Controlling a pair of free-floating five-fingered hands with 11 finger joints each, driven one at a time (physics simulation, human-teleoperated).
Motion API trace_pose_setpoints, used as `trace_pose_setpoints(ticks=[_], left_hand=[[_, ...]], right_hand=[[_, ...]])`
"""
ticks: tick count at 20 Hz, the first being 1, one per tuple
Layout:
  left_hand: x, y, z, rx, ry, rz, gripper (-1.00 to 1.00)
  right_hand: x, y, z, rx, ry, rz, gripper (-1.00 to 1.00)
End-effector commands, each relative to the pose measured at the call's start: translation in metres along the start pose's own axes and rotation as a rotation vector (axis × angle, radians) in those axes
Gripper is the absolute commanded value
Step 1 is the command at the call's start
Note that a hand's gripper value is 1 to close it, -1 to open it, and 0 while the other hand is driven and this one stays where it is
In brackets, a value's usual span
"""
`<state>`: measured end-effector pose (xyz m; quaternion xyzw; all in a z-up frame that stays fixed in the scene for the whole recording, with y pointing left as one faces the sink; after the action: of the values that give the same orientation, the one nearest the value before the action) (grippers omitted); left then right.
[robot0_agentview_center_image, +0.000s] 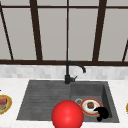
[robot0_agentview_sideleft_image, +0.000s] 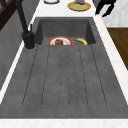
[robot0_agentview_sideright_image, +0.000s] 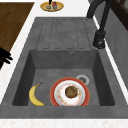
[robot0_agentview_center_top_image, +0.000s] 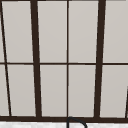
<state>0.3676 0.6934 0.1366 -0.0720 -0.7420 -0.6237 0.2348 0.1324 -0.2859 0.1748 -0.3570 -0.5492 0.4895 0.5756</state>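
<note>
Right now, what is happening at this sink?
A black hand hovers at the front edge of the sink basin, fingers hanging relaxed, holding nothing. Below it a red-rimmed plate with a brown piece of food lies on the basin floor, and a banana lies beside the plate. A big red ball shows in the front view.

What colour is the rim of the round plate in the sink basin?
Red-orange, around a white centre on the round plate; the right side view shows it best.

Red-rimmed plate (robot0_agentview_sideright_image: 69, 95) with brown food, flat in basin; banana (robot0_agentview_sideright_image: 35, 95) beside.
</note>
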Motion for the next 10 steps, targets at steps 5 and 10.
trace_pose_setpoints(ticks=[5, 10], left_hand=[[-0.048, -0.025, 0.012, -0.001, 0.0, 0.051, -1.0], [-0.048, -0.022, 0.03, 0.047, -0.039, 0.159, -1.0]], right_hand=[[0.0, 0.0, 0.0, 0.0, 0.0, 0.0, 0.0], [0.0, 0.0, 0.0, 0.0, 0.0, 0.0, 0.0]])
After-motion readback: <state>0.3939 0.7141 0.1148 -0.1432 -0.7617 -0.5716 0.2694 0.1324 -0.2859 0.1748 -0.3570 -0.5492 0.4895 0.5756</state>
